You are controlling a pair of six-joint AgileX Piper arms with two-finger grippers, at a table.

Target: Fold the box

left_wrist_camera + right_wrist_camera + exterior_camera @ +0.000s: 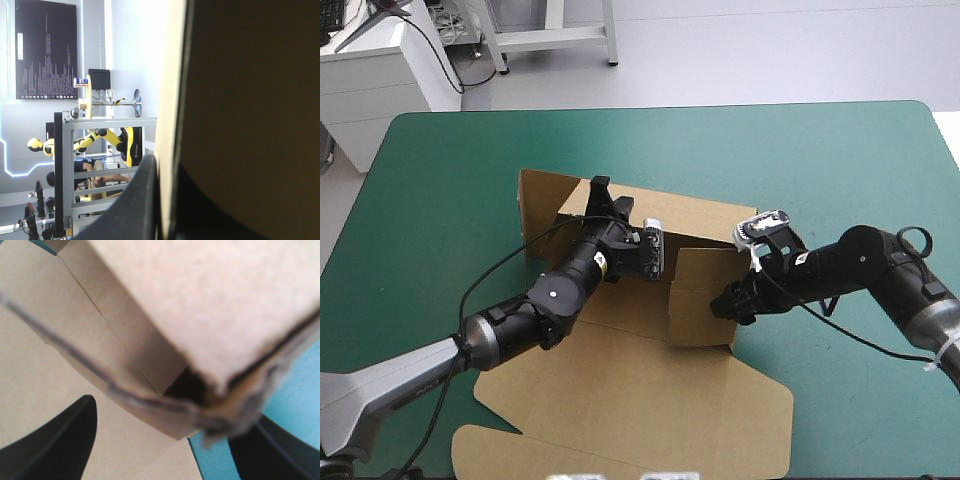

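Brown box (640,345) in the middle of the desk (820,160), walls half raised, lid flat. Far wall clamped in the left pincer (600,193), probably to hold it upright; right pincer (728,303) spread open around the box's right corner, seemingly ready to tuck.

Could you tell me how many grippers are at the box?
2. The left gripper clamps the box at its far wall; the right gripper, open, straddles a corner of its right-hand wall.
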